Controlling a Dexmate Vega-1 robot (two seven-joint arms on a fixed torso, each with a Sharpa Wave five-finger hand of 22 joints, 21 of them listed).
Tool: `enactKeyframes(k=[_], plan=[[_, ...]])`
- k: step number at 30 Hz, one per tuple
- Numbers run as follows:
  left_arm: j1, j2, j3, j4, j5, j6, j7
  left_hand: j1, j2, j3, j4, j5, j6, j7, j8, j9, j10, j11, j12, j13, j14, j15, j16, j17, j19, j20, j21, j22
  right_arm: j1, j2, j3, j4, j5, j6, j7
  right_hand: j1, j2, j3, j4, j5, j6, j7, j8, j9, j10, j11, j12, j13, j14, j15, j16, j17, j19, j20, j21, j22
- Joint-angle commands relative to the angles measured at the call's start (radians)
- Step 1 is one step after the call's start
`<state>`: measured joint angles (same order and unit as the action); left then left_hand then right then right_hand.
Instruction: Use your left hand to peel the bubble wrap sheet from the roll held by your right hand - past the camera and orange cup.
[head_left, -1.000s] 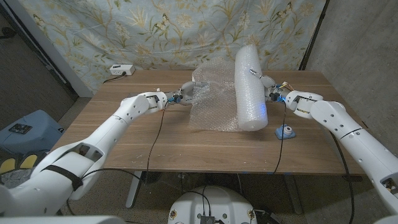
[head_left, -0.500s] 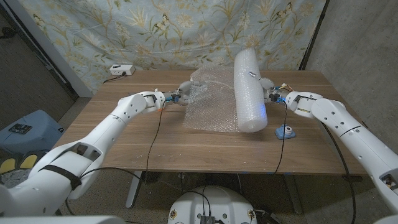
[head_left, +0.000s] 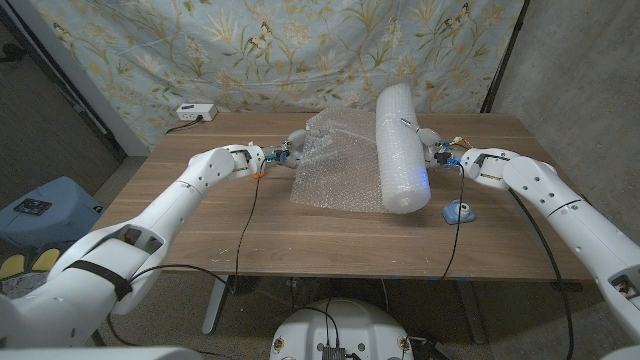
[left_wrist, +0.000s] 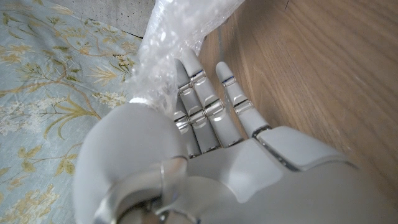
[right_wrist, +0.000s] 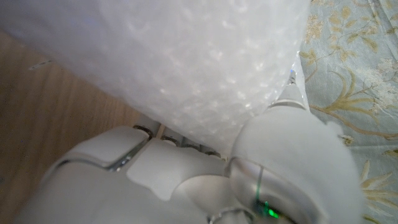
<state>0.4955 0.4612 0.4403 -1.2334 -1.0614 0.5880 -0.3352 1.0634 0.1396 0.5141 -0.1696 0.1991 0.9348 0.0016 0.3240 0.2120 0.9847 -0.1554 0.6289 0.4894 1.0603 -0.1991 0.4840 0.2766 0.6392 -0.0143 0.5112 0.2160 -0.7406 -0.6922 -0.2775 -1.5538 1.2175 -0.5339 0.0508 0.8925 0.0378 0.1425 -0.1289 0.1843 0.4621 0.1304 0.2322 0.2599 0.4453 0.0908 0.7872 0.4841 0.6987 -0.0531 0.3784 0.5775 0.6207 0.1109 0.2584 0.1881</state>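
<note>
Wooden table (head_left: 330, 240), rectangular, medium-brown grain, on light metal legs (head_left: 212, 305). Behind table: hung cloth backdrop (head_left: 250, 50), pale blue, floral-and-bird print, wrinkled, spanning most of back. Dark vertical pole (head_left: 505, 55) at backdrop's right edge; grey concrete-look wall (head_left: 580, 70) beyond it. Left side: slanted pale beam (head_left: 70, 80) against dark area. Floor left of table: beige carpet; blue padded stool or box (head_left: 40, 205) near left edge. White power strip (head_left: 196, 112) at table's far left corner. Lighting even, soft, no hard shadows.
</note>
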Motion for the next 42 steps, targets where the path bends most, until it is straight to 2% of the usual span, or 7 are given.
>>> enactKeyframes(k=[1, 7, 12, 23, 30, 42], plan=[[-0.003, -0.001, -0.005, 0.010, -0.012, 0.017, -0.011, 0.010, 0.002, 0.003, 0.004, 0.001, 0.028, 0.019, 0.000, 0.002, 0.011, -0.001, 0.004, 0.004, 0.010, -0.002, -0.003, 0.004, -0.001, -0.002, 0.011, 0.002, 0.004, 0.005, 0.004, 0.032, 0.026, -0.014, 0.040, 0.032, 0.045, 0.002, 0.008, 0.003, -0.014, 0.004, -0.010, 0.000, -0.014, 0.002, -0.011, -0.004, -0.012, 0.006, -0.009, 0.004, -0.012, 0.001, -0.003, 0.004], [-0.001, 0.005, -0.010, 0.010, -0.015, 0.017, -0.015, 0.012, 0.002, 0.003, 0.004, 0.001, 0.030, 0.021, 0.000, 0.002, 0.012, -0.004, 0.004, 0.006, 0.009, -0.003, -0.004, 0.005, -0.002, -0.003, 0.014, 0.001, 0.021, 0.010, -0.005, 0.047, 0.024, -0.020, 0.063, 0.008, 0.034, -0.008, 0.014, 0.004, -0.060, 0.014, -0.029, -0.004, -0.038, 0.013, -0.033, -0.018, -0.032, 0.021, -0.022, 0.001, -0.026, 0.014, -0.010, 0.004], [-0.004, 0.007, -0.014, 0.017, -0.018, 0.022, -0.016, 0.011, 0.001, 0.003, 0.005, 0.001, 0.030, 0.020, -0.002, 0.002, 0.012, -0.002, 0.003, 0.009, 0.009, -0.004, -0.005, 0.005, -0.002, -0.003, 0.017, 0.001, 0.038, 0.013, -0.016, 0.058, 0.014, -0.025, 0.076, -0.018, 0.026, -0.018, 0.024, 0.005, -0.076, 0.022, -0.033, -0.005, -0.055, 0.025, -0.045, -0.021, -0.042, 0.028, -0.032, -0.003, -0.035, 0.022, -0.015, 0.004], [-0.006, 0.019, -0.024, 0.022, -0.028, 0.042, -0.018, 0.013, 0.001, 0.003, 0.004, 0.001, 0.031, 0.020, -0.004, 0.003, 0.013, -0.004, 0.001, 0.012, 0.010, -0.003, -0.004, 0.008, -0.004, -0.003, 0.023, 0.001, 0.068, 0.025, -0.035, 0.082, -0.002, -0.038, 0.096, -0.118, 0.002, -0.060, 0.066, 0.017, -0.086, 0.032, -0.029, -0.007, -0.076, 0.032, -0.060, -0.019, -0.061, 0.044, -0.052, -0.010, -0.051, 0.027, -0.024, 0.003], [-0.007, 0.029, -0.026, 0.021, -0.027, 0.047, -0.021, 0.013, 0.001, 0.002, 0.004, 0.001, 0.031, 0.020, -0.005, 0.003, 0.013, -0.003, 0.000, 0.014, 0.010, -0.003, -0.005, 0.009, -0.005, -0.004, 0.026, 0.000, 0.085, 0.033, -0.049, 0.100, -0.022, -0.033, 0.127, -0.145, -0.005, -0.073, 0.077, 0.025, -0.091, 0.033, -0.028, -0.008, -0.088, 0.039, -0.068, -0.018, -0.073, 0.051, -0.061, -0.011, -0.059, 0.030, -0.028, 0.003], [0.010, 0.061, -0.040, -0.018, -0.042, 0.075, -0.003, 0.012, 0.000, 0.003, 0.006, 0.000, 0.031, 0.020, -0.008, 0.003, 0.016, -0.002, -0.004, 0.014, 0.011, -0.003, -0.007, 0.009, -0.007, -0.003, 0.032, 0.000, 0.071, 0.039, -0.045, 0.103, -0.021, -0.018, 0.173, -0.190, -0.018, -0.097, 0.096, 0.039, -0.106, 0.046, -0.030, -0.011, -0.103, 0.058, -0.080, -0.015, -0.087, 0.067, -0.072, -0.013, -0.070, 0.046, -0.033, 0.003]])
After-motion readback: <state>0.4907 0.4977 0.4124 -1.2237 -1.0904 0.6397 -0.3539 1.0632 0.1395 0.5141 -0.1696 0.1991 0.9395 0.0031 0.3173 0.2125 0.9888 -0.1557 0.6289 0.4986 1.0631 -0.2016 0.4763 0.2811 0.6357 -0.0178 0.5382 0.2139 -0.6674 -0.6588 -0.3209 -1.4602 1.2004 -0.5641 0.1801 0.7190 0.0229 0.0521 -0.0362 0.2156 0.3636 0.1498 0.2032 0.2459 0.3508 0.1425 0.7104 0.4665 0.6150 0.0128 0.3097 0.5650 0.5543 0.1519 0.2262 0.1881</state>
